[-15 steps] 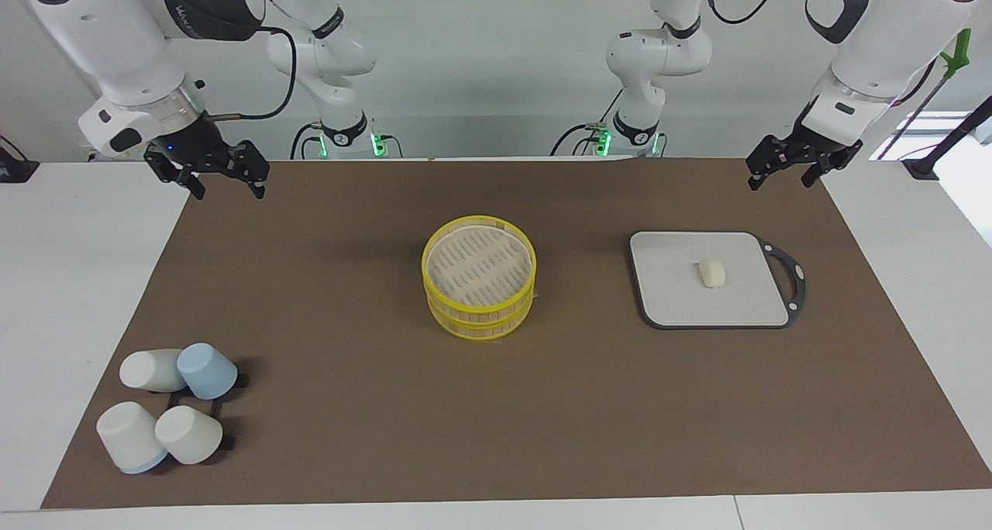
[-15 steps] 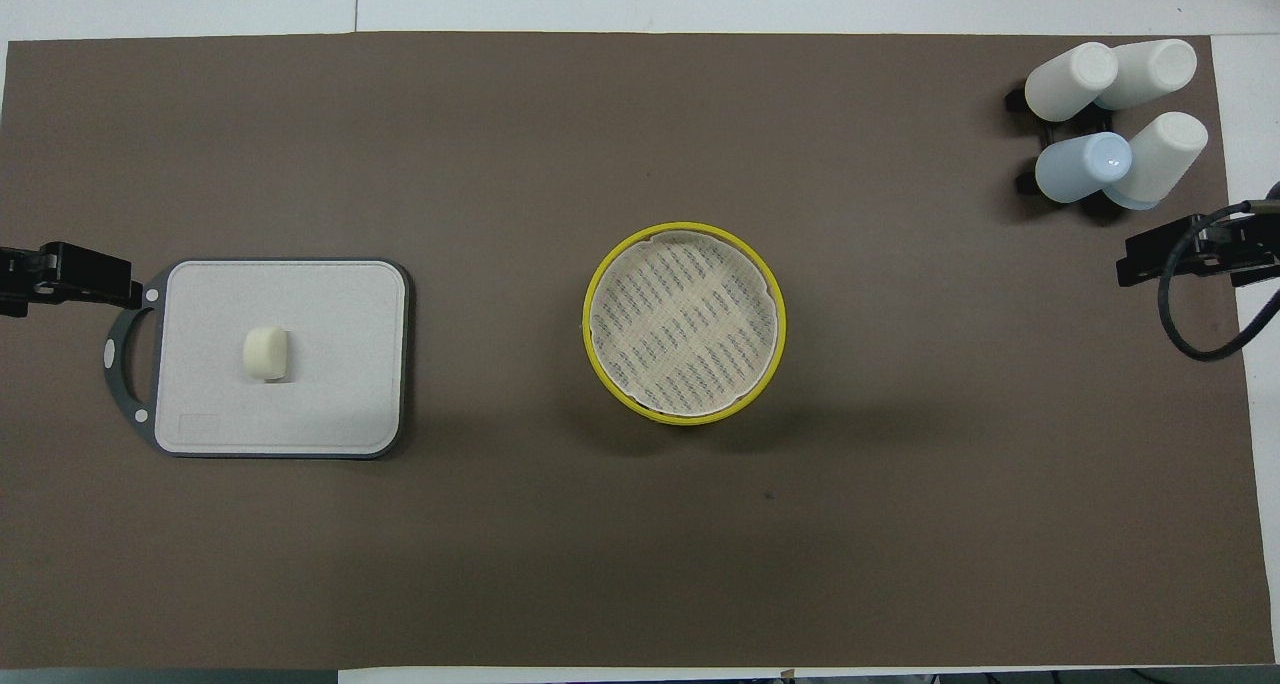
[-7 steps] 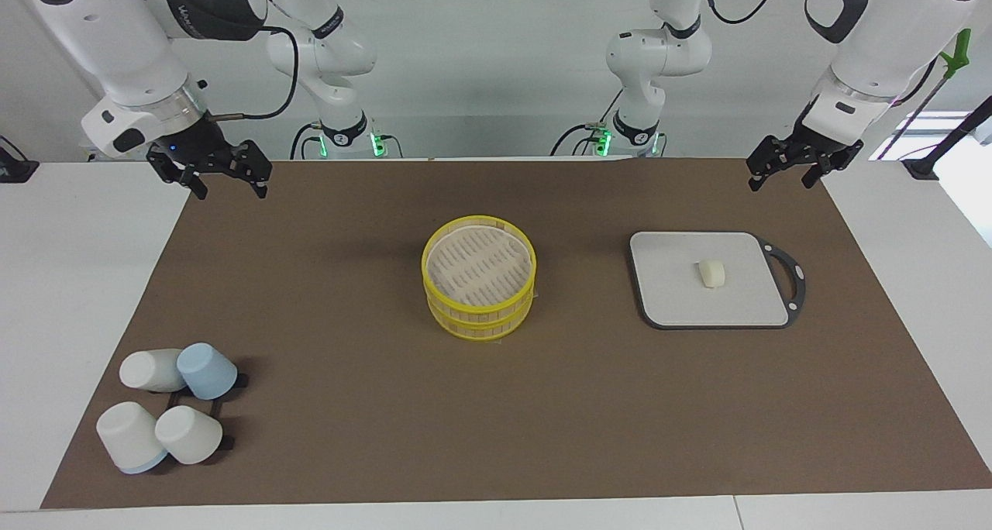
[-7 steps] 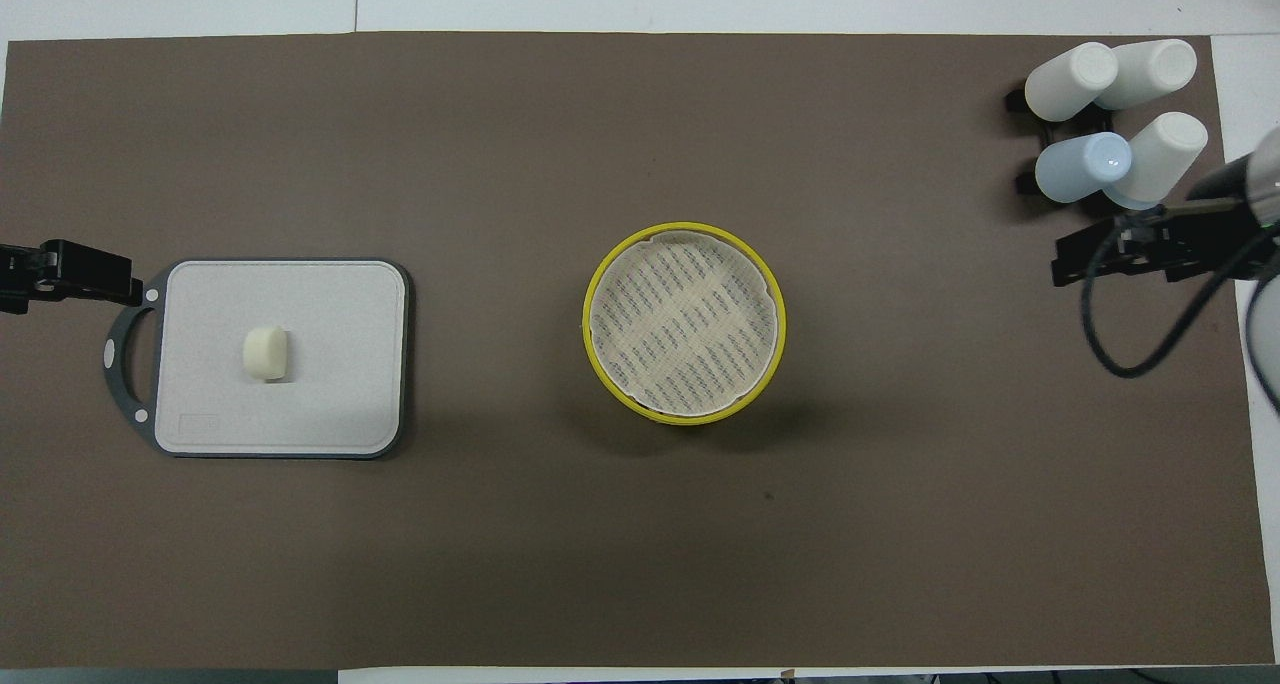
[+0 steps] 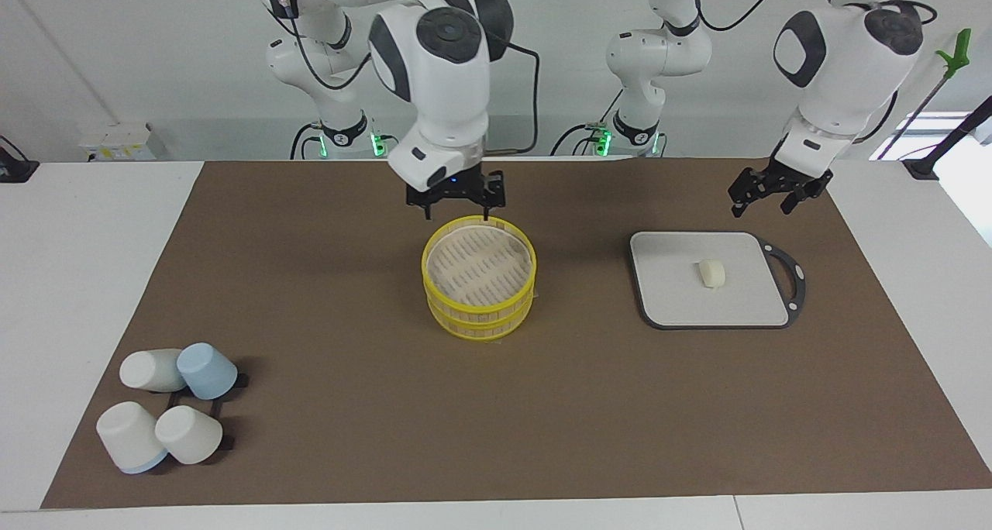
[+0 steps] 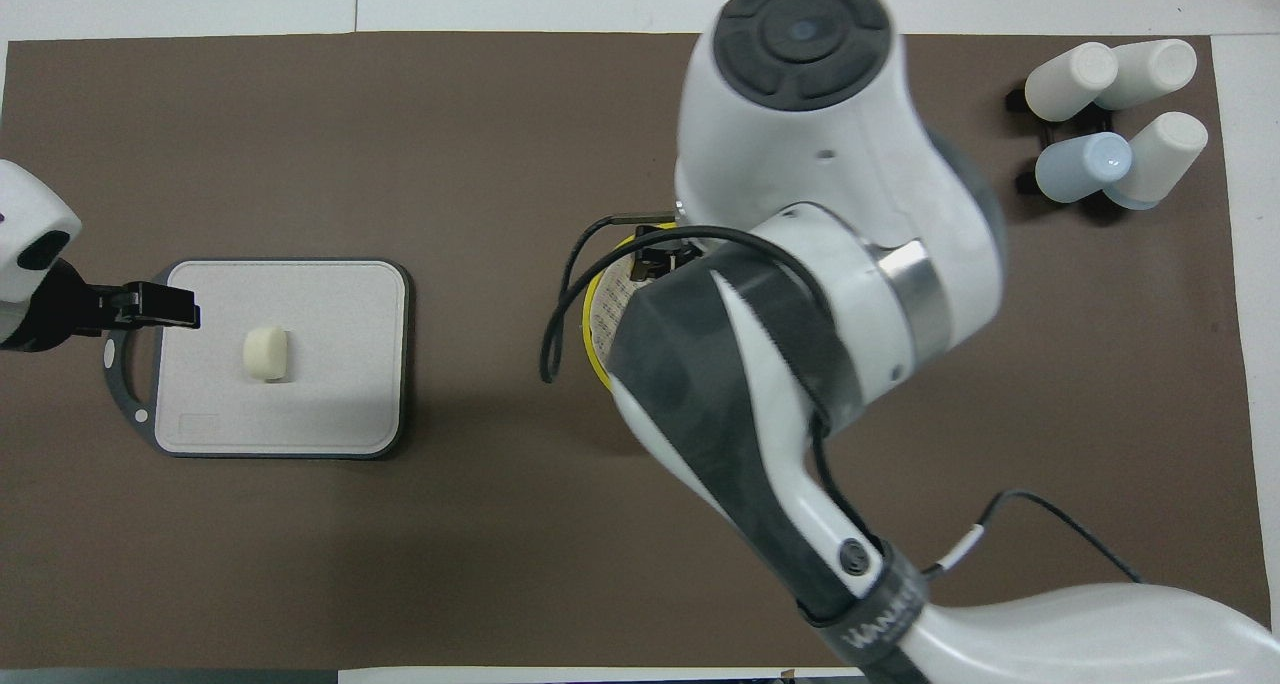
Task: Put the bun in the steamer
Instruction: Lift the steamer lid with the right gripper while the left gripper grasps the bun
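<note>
The bun (image 5: 712, 273) is a small cream lump lying on the flat grey board (image 5: 682, 301); it also shows in the overhead view (image 6: 267, 353). The steamer (image 5: 479, 286) stands mid-table with its pale woven top piece on. In the overhead view only a sliver of the steamer's yellow rim (image 6: 592, 336) shows beside the right arm. My right gripper (image 5: 456, 207) is open, high above the steamer. My left gripper (image 5: 763, 201) is open and empty, in the air over the board's handle end, and also shows in the overhead view (image 6: 160, 305).
The grey board (image 6: 330, 414) has a black handle (image 5: 792, 280) toward the left arm's end. Several white and blue cups (image 5: 167, 410) lie on a black rack at the right arm's end, farther from the robots than the steamer; they also show in the overhead view (image 6: 1110, 124).
My right arm has swung from the table's end to over the steamer. My left gripper has moved a little toward the board. The bun and steamer have not moved.
</note>
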Motion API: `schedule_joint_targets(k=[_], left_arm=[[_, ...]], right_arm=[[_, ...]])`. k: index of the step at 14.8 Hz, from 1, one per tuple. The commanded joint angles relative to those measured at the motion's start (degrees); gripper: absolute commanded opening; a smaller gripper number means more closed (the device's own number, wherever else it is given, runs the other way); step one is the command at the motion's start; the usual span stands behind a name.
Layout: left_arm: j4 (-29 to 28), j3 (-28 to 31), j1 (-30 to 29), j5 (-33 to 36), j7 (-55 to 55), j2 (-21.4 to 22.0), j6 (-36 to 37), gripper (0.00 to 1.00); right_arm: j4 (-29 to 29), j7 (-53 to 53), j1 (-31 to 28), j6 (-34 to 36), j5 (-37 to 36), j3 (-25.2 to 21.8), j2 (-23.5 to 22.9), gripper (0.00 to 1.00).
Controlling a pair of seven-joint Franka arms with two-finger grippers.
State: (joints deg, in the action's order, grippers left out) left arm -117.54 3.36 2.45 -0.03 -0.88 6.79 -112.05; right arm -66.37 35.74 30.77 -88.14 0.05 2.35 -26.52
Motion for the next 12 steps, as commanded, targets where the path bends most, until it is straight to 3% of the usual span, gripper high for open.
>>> schedule_joint_targets(k=[1,2,5,8,9,12], left_arm=[[-10.9,0.0,-0.7,0.9,-1.0,0.0,-12.1,1.00],[-12.5,0.0,-1.2,0.9,-1.8,-1.0,-15.3,1.00],[-16.3,0.0,-0.9,0.9,-2.6,-7.1,-26.0,1.00],[-17.8,-0.1,-0.8,0.9,-9.2,-9.8,-31.4,1.00],[-17.7,-0.1,-0.7,0.9,-9.1,-10.4,-31.6,1.00],[-17.6,-0.1,-1.1,0.9,-9.4,-10.8,-31.5,1.00]], right_arm=[[3.9,4.8,5.5,-4.7,-2.8,-0.4,-6.8,1.00],[2.6,5.1,6.9,-8.5,-3.9,-0.3,-7.2,1.00],[-13.1,5.1,8.3,-21.4,-4.2,-0.2,-2.6,1.00],[-20.7,4.6,9.2,-26.8,-4.3,-0.2,0.2,1.00],[-21.3,4.6,9.2,-27.6,-4.3,-0.2,0.6,0.94],[-22.7,4.5,9.1,-27.8,-4.2,-0.1,1.0,0.55]])
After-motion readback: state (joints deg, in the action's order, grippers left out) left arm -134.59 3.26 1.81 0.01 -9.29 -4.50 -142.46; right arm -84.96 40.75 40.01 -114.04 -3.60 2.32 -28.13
